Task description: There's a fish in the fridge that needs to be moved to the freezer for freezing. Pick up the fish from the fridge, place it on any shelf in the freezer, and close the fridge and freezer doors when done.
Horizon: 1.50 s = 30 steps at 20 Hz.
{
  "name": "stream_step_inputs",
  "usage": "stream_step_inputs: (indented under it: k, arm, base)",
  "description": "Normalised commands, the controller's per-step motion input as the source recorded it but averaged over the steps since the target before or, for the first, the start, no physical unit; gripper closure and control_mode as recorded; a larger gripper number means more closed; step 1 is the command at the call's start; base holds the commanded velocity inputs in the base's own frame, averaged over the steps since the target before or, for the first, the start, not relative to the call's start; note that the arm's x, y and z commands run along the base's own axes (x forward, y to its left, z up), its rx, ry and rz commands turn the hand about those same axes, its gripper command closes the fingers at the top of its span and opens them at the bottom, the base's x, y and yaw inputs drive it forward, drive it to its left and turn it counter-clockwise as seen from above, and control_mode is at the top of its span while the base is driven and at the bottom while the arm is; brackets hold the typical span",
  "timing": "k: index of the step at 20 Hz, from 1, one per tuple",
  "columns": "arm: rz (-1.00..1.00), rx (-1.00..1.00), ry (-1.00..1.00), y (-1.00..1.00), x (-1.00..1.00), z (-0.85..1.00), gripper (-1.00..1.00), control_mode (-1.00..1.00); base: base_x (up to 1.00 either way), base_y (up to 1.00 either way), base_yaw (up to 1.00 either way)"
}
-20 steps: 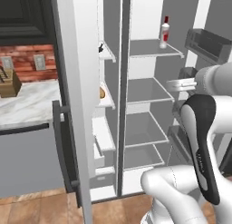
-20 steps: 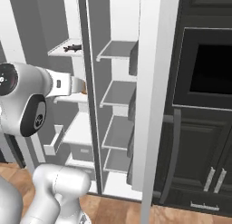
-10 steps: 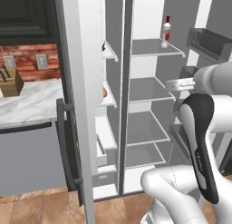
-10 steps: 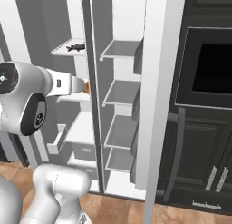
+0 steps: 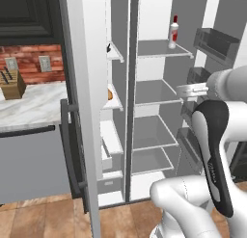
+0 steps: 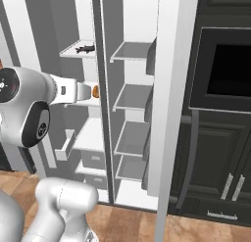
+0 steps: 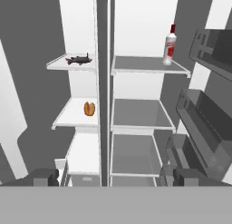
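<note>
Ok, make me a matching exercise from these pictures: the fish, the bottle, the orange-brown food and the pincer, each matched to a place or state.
Things:
1. fish
2. white bottle
3. orange-brown food
4. pincer

Places or states:
A. top shelf, right compartment in the hand view
B. open, holding nothing
C. top shelf, left compartment in the hand view
D. one shelf below the fish

Pairs: 1-C, 2-A, 3-D, 4-B

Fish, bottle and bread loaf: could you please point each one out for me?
fish [image 7: 78, 60], hand view, mid-body, on the upper left shelf.
bottle [image 7: 169, 48], hand view, its red label.
bread loaf [image 7: 89, 109], hand view, centre of its crust.
</note>
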Motion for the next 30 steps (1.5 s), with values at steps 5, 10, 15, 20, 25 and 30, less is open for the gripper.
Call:
stream_step_inputs:
  k: [5, 10, 15, 20, 25, 30]
  arm:
    - [0.00, 0.00, -0.11, -0.10, -0.37, 0.00, -1.00, -1.00]
    - [0.00, 0.00, -0.32, -0.49, -1.00, 0.00, -1.00, -1.00]
    - [-0.01, 0.00, -0.29, -0.58, -0.82, 0.06, -1.00, -1.00]
    - [0.00, 0.00, -0.21, -0.97, -0.33, 0.18, -1.00, -1.00]
    - [0.00, 0.02, -0.21, -0.89, -0.09, 0.10, -1.00, -1.00]
    - [0.03, 0.05, -0.29, -0.54, 0.02, -0.07, -1.00, -1.00]
  base:
    - [0.00, 0.00, 0.00]
    - [0.00, 0.00, 0.00]
    - [0.00, 0.00, 0.00]
    - [0.00, 0.00, 0.00]
    - [0.00, 0.00, 0.00]
    - [0.00, 0.00, 0.00]
